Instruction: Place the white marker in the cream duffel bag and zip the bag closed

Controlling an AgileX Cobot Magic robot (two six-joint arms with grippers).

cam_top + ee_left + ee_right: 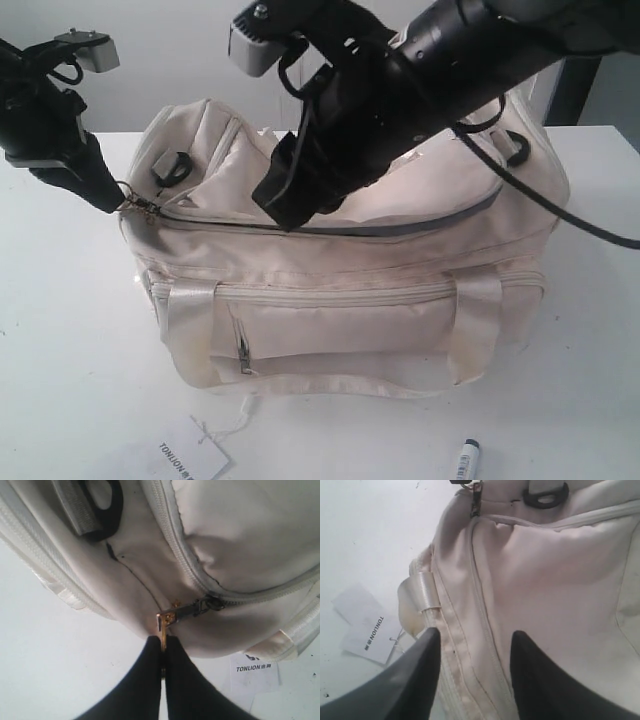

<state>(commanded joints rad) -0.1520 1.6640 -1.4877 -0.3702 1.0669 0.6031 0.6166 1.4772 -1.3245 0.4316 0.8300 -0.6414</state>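
Note:
The cream duffel bag (pixel 340 300) sits in the middle of the white table. Its gold zipper pull (pixel 164 623) is at the bag's left end, and my left gripper (pixel 163 642) is shut on it. In the exterior view that gripper (pixel 122 200) touches the bag's left corner. From the slider, the top zipper (pixel 330 229) runs as a thin dark line across the bag. My right gripper (pixel 285 215) hangs open just over the top of the bag (pixel 545 580), with only fabric between its fingers (pixel 427 645). The white marker (pixel 467 458) with its black cap lies on the table in front of the bag, at the right.
A white paper tag (pixel 190 462) printed TONLION lies on the table in front of the bag, tied on by a thin string. The right arm's black cable (pixel 560 215) drapes across the bag's right end. Black strap rings (pixel 172 168) sit on the bag's ends.

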